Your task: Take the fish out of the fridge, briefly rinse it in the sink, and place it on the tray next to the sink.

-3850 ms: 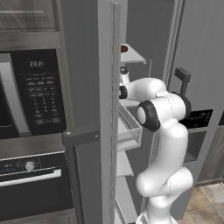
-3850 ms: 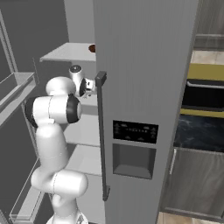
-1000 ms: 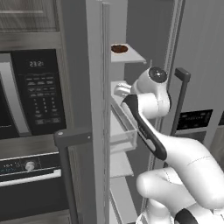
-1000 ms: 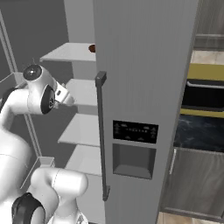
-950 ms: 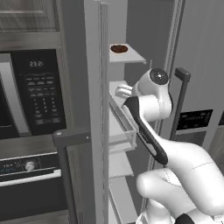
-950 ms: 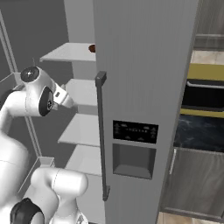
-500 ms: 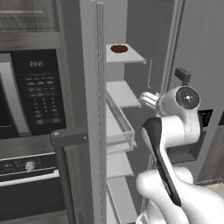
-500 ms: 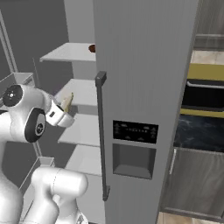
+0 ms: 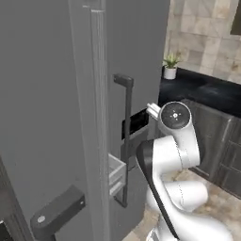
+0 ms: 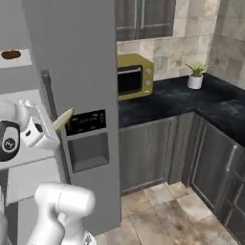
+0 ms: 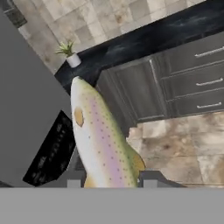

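The fish (image 11: 103,140), pale and speckled with a pink stripe, stands up between my fingertips (image 11: 148,180) in the hand view. My gripper (image 11: 109,181) is shut on its tail end. In the right base view the gripper (image 10: 51,130) holds the fish (image 10: 63,119) in front of the grey fridge (image 10: 81,57), just left of its black dispenser panel (image 10: 87,122). The fridge's open door (image 9: 47,94) rises close by in the left base view. The sink and the tray are out of view.
A black counter (image 10: 172,98) over dark cabinets (image 10: 153,148) runs right of the fridge, with a yellow microwave (image 10: 134,76) and a small potted plant (image 10: 195,76) on it. A brown item (image 10: 10,54) lies on a fridge shelf. The tiled floor (image 10: 177,206) lies open.
The whole picture has swung right, from the fridge's inside to the counter, so the base has moved. The arm has drawn back out of the fridge with the fish.
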